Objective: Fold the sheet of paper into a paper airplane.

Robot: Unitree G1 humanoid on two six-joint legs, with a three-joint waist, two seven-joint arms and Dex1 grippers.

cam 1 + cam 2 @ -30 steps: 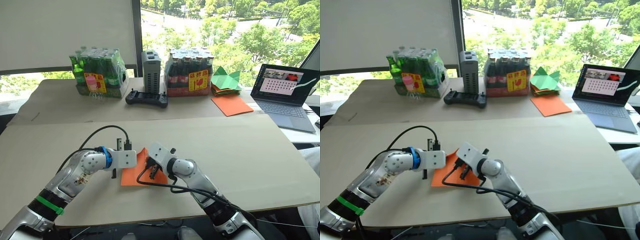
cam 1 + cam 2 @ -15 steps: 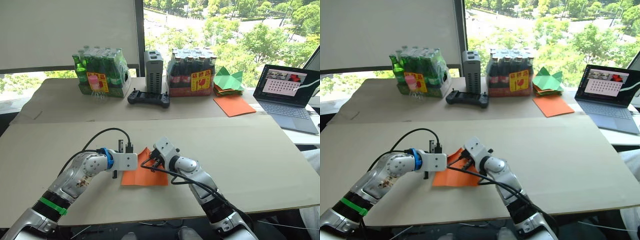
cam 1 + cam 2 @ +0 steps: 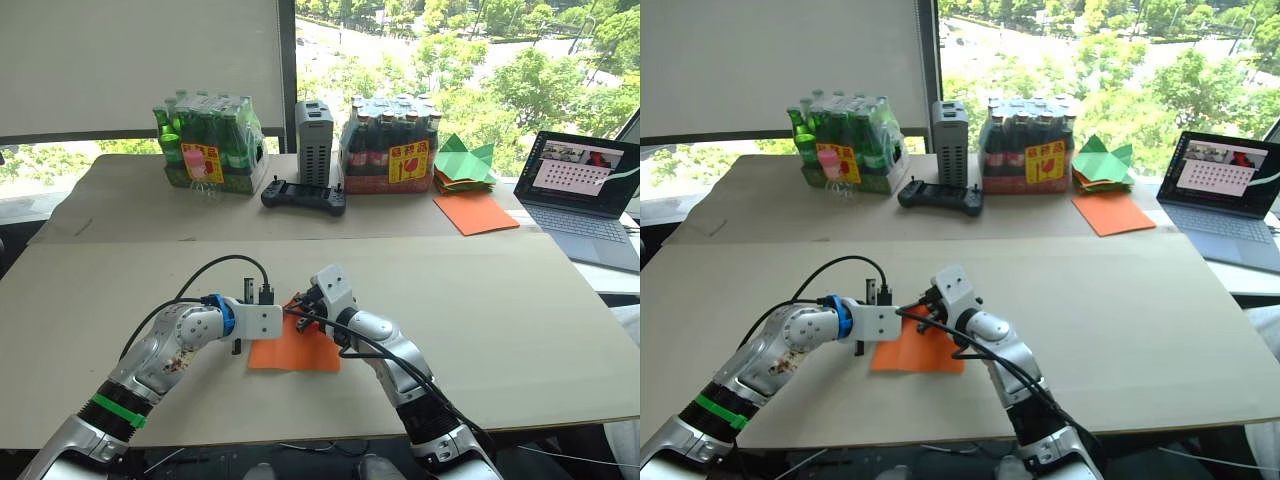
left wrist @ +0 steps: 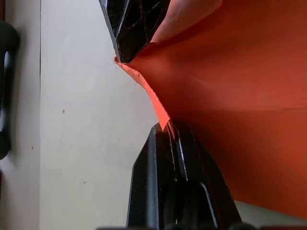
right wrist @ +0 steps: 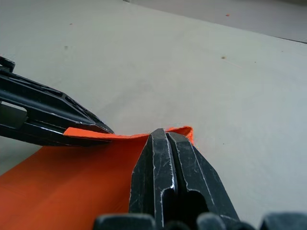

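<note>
Right now both grippers are meeting over the sheet of paper (image 3: 296, 352), which is lying on the near part of the beige table (image 3: 480, 300), in front of the robot and about midway between its two arms. The left gripper (image 4: 165, 125) is reaching in from the sheet's left side, and its two black fingers are pressed together on the paper's raised edge. The right gripper (image 5: 165, 134) is coming in from the far right corner of the sheet, and its fingers are likewise closed tight with the orange paper pinched between them. Between the two pinch points the edge of the sheet is lifting off the table in a shallow curl, while the rest of the paper is lying flat. In the right wrist view the left gripper's black fingers (image 5: 53, 112) are sitting just beside the right one, with a strip of orange held between them.

Farther back, a pack of green bottles (image 3: 208, 146) is standing at the left, a grey box (image 3: 314, 128) and a pack of dark bottles (image 3: 388, 146) next to it, and a black controller (image 3: 303, 196) is lying in front of the box. Green paper shapes (image 3: 465, 161) and a bigger orange sheet (image 3: 476, 212) are resting at the right, near an open laptop (image 3: 592, 195).
</note>
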